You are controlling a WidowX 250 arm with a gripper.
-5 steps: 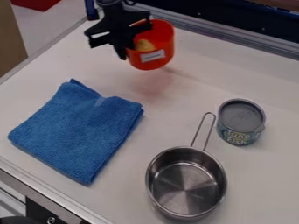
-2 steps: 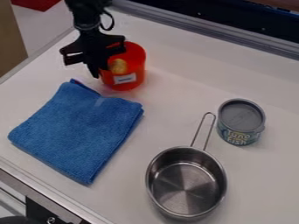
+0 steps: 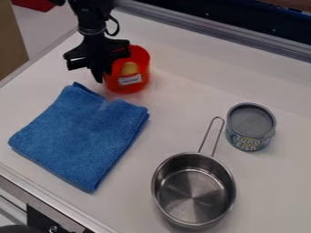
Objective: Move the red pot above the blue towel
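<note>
In the camera view there is one gripper (image 3: 103, 76), at the upper left, hanging from one black arm (image 3: 91, 20) that comes in from the top edge. Its jaws are narrow, closed on the left wall of the one red pot (image 3: 128, 88). The pot is up beyond the far edge of the blue towel, toward the towel's right side as seen here, with its opening turned partly to the camera. Whether its base touches the table is hard to make out from this angle. One yellow thing (image 3: 130, 68) lies inside, and one white label (image 3: 130, 79) is on the outside.

The table (image 3: 194, 86) is pale and smooth, with a faint reddish patch near the pot. A grey rail (image 3: 213, 34) runs along its far side, with a dark strip (image 3: 218, 18) behind it, and a metal edge (image 3: 48, 195) borders the near left. At the upper left are a brown panel (image 3: 12, 41) and a red thing (image 3: 36, 4).

One towel (image 3: 82, 136) lies folded at the left. One steel pan (image 3: 194, 191) sits toward the bottom, its wire handle (image 3: 205, 136) pointing up toward one can (image 3: 250, 127) with a grey lid, upright at the right. The gripper stands in front of the pot's left side and covers part of it.
</note>
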